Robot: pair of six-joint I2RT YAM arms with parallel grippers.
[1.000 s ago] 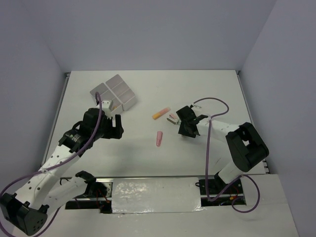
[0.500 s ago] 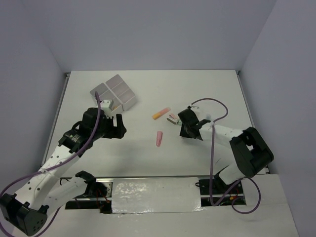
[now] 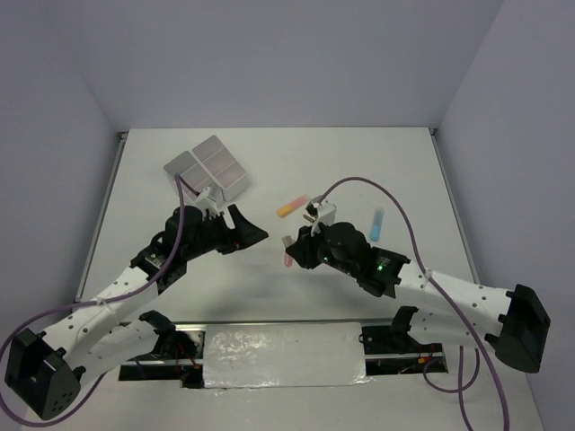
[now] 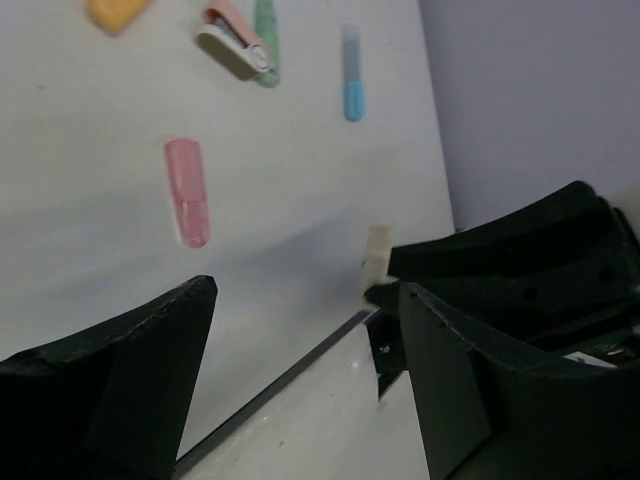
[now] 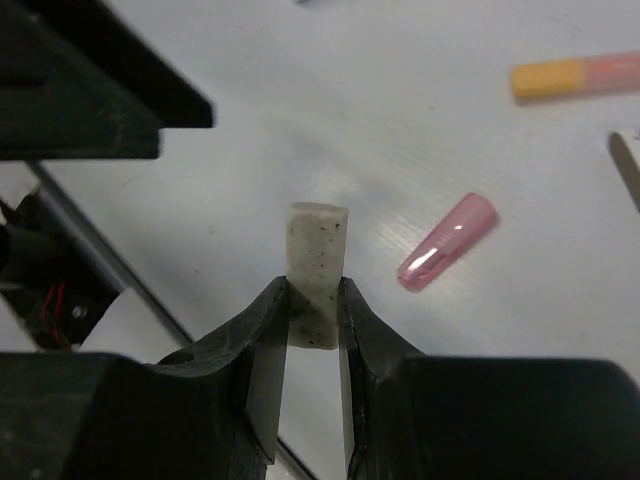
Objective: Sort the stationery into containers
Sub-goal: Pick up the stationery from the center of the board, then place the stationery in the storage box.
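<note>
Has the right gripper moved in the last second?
Yes. The right gripper, shut on the eraser, swung left, now by the pink marker.

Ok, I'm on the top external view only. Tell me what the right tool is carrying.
Observer: The right wrist view shows the right tool shut on a speckled grey eraser, which stands upright between its fingers.
Operator: Now report the left tool's jaws.
Observer: In the left wrist view the left tool is open, with nothing between its fingers.
Operator: Say what else lies by the white item beside the orange marker.
Observer: The left wrist view shows a green marker lying right alongside it, which your view doesn't show.
</note>
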